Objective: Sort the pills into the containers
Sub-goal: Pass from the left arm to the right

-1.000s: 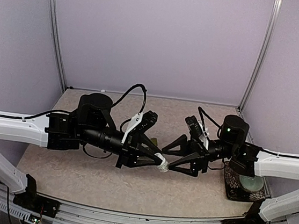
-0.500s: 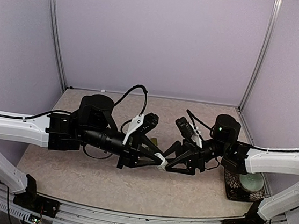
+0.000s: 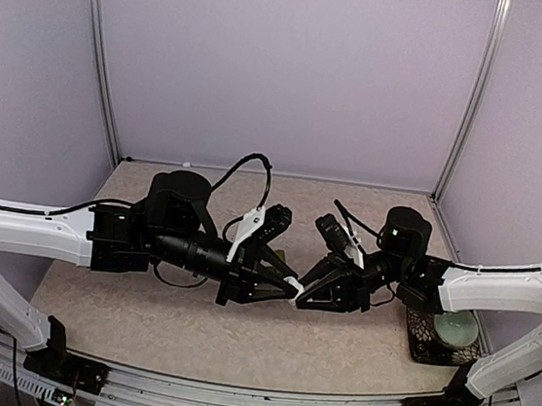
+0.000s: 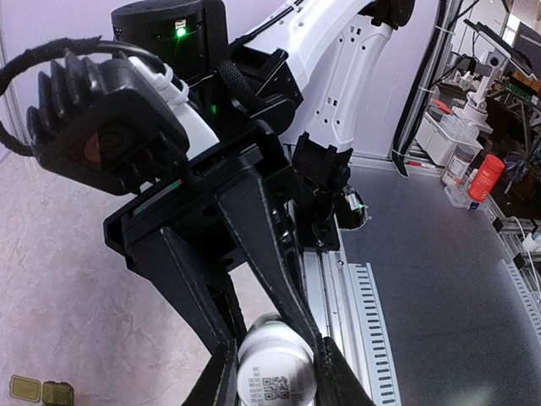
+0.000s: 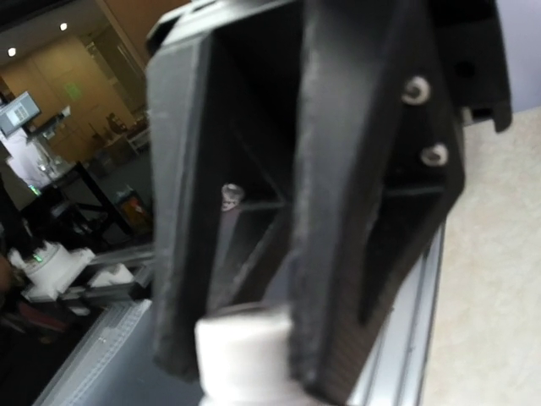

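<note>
— How does the pill-box strip [image 4: 40, 390] look, and where is it?
— Dull green, with two square lids showing. It lies flat on the tabletop [image 3: 140, 320], which is mottled beige.
— And the grippers?
— The left gripper [image 3: 290, 286] is clamped on a white pill bottle [image 4: 275, 376]. The right gripper [image 3: 303, 291] pinches the same bottle above mid-tabletop. Lilac walls [image 3: 286, 68] surround.

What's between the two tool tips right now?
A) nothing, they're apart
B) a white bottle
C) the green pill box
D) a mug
B: the left wrist view shows a white bottle with a printed code clamped in the right tool, and the right wrist view shows the left tool closed on its other end.
</note>
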